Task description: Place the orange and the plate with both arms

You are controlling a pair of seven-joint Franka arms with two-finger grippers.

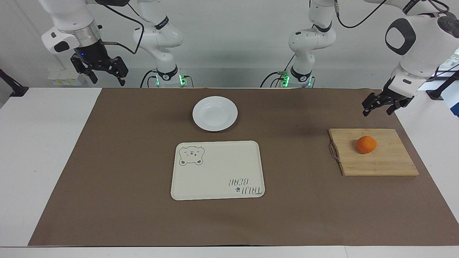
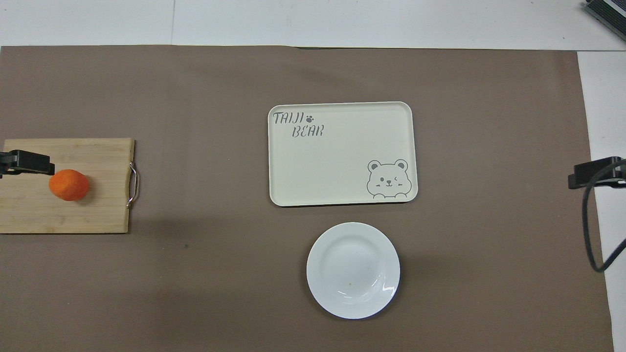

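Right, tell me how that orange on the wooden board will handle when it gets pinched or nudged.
The orange is round and sits loose on the flat cutting board, so a sideways nudge would probably roll it. It looks small and likely light, so it should lift easily. Its curved skin may slip from an off-centre grip; the left pincer, open and not over it, should probably straddle its middle.

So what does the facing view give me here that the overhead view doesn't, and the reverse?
Only the facing view shows both grippers whole: the left gripper raised and open, clear of the orange, and the right gripper waiting open at its own end. Only the overhead view shows the tray lettering upright. Both show the orange on the cutting board and the plate empty, nearer the robots than the tray.
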